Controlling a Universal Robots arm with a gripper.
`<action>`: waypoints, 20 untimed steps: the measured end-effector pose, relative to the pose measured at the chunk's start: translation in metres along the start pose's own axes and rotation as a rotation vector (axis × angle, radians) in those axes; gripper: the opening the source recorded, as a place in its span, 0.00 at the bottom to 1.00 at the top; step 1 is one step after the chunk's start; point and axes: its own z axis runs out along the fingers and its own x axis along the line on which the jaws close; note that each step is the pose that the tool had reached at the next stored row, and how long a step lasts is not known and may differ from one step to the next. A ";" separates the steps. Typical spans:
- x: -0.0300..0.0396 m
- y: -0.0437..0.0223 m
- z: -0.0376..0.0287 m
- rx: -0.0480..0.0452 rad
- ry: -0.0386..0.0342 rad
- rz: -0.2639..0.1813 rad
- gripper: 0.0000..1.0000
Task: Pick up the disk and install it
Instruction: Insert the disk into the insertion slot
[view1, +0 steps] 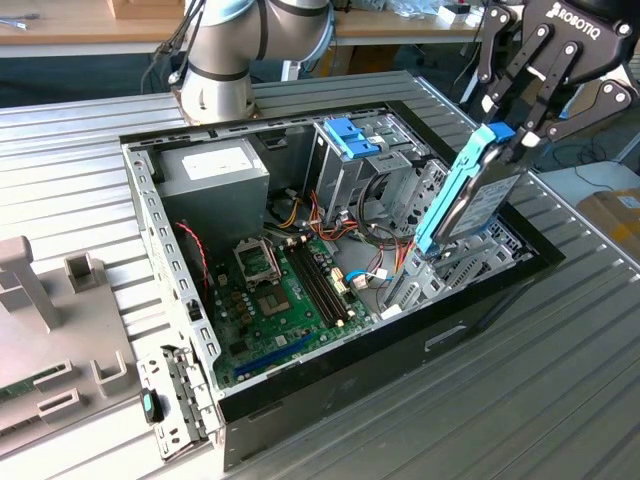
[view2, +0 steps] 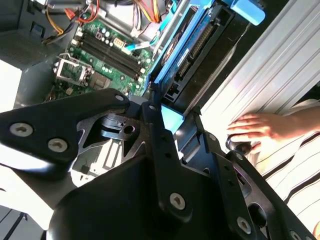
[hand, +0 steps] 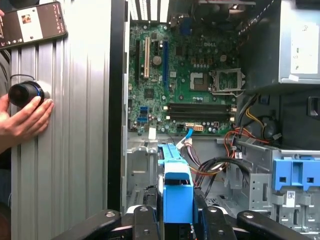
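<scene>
Ribbed metal bench (view1: 90, 140) carries open computer case (view1: 330, 385). Gripper (view1: 508, 138) clenched on the disk (view1: 480, 205) by its blue handle, held tilted over the case's drive-bay end. Risk: lower corner snagging cables (view1: 385, 245) if descent is misaligned.

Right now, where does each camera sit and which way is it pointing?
Exterior view: off the arm, raised, looking down on the open computer case; the arm and the pincer holding the disk show.
First wrist view: on the wrist, looking past the pincer into the case at the circuit board.
Second wrist view: on the wrist, looking along the pincer and disk.
Shared: both wrist views catch a person's hand on the table.
</scene>
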 end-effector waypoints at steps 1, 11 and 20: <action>0.0000 -0.0023 0.0002 0.0000 0.0001 0.000 0.36; 0.0009 -0.0136 0.0102 -0.0003 0.0006 0.040 0.36; 0.0010 -0.0209 0.0177 0.0079 -0.0193 0.034 0.36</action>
